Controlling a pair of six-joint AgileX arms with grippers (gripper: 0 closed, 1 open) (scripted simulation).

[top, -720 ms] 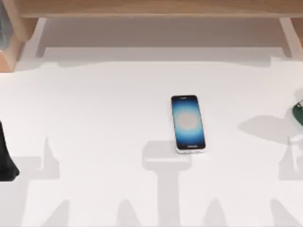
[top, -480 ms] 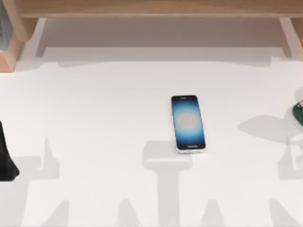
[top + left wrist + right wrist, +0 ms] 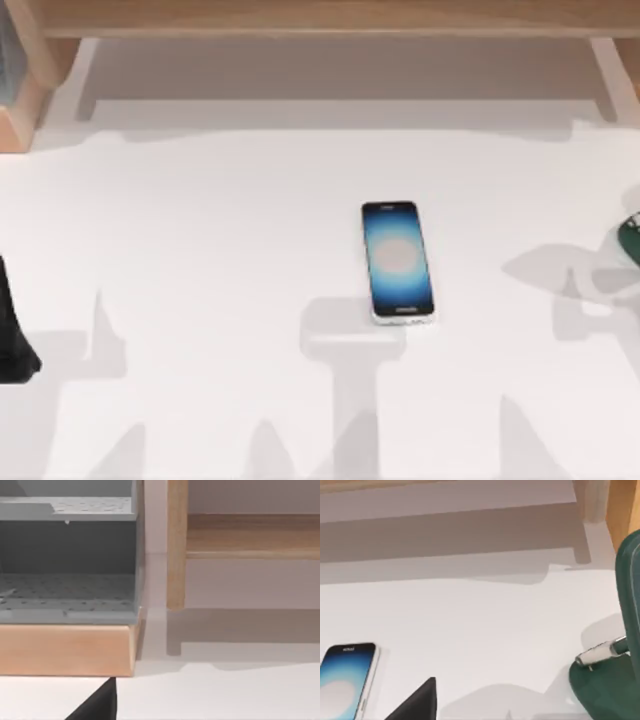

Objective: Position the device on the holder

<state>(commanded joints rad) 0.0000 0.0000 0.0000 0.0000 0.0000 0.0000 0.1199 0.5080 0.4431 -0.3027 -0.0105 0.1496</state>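
Slim glossy smartphone (image 3: 397,262) on smooth white table (image 3: 220,260)

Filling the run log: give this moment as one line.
phone: flat mid-table, untouched | green holder: table's right edge | task: not started

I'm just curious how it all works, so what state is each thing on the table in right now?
Device: lying flat on the white table, screen lit and facing up, nothing holding it.
Green holder: standing at the table's right edge, nothing on it.
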